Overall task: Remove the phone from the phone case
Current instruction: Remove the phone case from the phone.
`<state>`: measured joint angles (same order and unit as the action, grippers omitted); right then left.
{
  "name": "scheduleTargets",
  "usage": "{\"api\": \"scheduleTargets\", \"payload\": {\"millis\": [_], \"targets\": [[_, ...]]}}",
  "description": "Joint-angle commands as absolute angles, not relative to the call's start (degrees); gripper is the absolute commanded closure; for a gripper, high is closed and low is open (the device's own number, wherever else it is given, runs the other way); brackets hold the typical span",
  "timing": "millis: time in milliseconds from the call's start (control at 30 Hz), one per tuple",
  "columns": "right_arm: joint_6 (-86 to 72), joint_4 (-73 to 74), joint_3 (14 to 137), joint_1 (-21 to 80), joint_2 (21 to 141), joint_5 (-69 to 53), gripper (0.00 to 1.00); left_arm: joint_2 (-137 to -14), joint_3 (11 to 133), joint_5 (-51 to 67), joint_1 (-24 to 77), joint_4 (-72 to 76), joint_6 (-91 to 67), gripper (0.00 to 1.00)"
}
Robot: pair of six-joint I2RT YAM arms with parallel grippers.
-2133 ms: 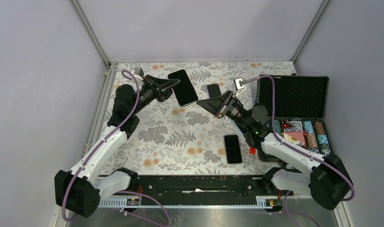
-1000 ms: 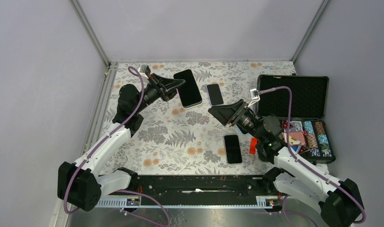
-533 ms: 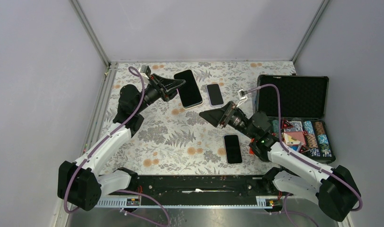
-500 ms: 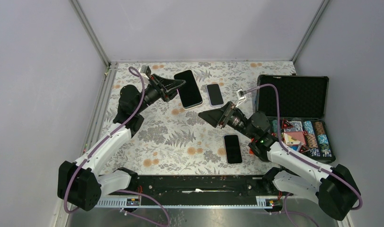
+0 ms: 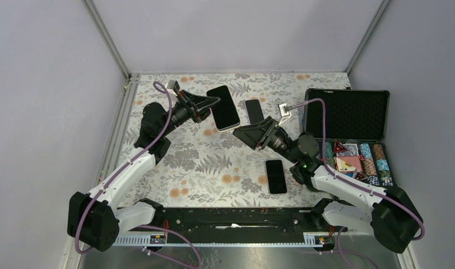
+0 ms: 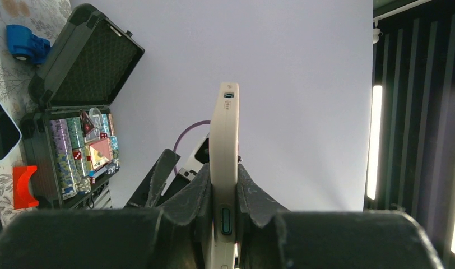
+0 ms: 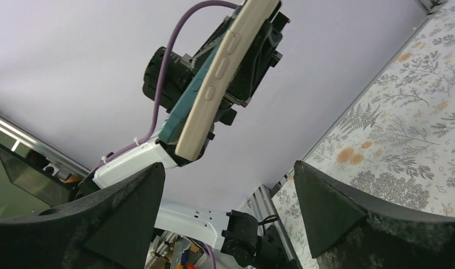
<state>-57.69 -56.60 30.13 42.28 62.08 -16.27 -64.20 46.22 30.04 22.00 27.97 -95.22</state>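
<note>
A phone in a cream phone case is held up off the table, its dark screen facing up in the top view. My left gripper is shut on its left edge. In the left wrist view the case stands edge-on between my clamped fingers, with a side button showing. My right gripper hangs open just right of and below the phone, with a small gap between them. In the right wrist view the cased phone lies beyond the wide-apart fingers, with nothing between them.
Two bare phones lie on the floral mat: one at the back and one near the front. An open black case with poker chips stands at the right. A blue toy shows in the left wrist view.
My right gripper has barely moved, but has opened. The left gripper and the phone have barely moved.
</note>
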Motion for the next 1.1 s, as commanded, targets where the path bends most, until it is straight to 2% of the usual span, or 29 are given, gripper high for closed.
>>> {"api": "scheduleTargets", "payload": {"millis": [0, 300, 400, 567, 633, 733, 1067], "targets": [[-57.24, -61.14, 33.27, 42.89, 61.08, -18.07, 0.10, -61.98, 47.11, 28.98, 22.15, 34.43, -96.85, 1.00], [-61.60, -61.99, 32.23, 42.86, 64.42, -13.42, 0.35, -61.32, 46.20, 29.72, 22.14, 35.68, -97.77, 1.00], [-63.49, -66.79, 31.65, 42.88, 66.16, -13.57, 0.34, -60.88, 45.88, 29.77, 22.10, 35.47, -97.75, 1.00], [-62.85, -73.24, 31.53, 42.82, 67.27, -17.06, 0.22, -60.99, 45.97, 30.06, 22.08, 35.55, -97.82, 1.00], [-61.89, -72.48, 31.36, 42.82, 66.54, -17.18, 0.21, -61.02, 46.07, 30.06, 22.13, 35.59, -97.89, 1.00], [-61.08, -70.27, 31.56, 42.82, 65.74, -16.20, 0.24, -61.02, 46.14, 30.08, 22.11, 35.64, -98.06, 1.00], [-56.98, -66.32, 31.58, 42.89, 68.03, -13.31, 0.46, -61.27, 46.67, 30.82, 22.21, 36.58, -101.54, 1.00]]}}
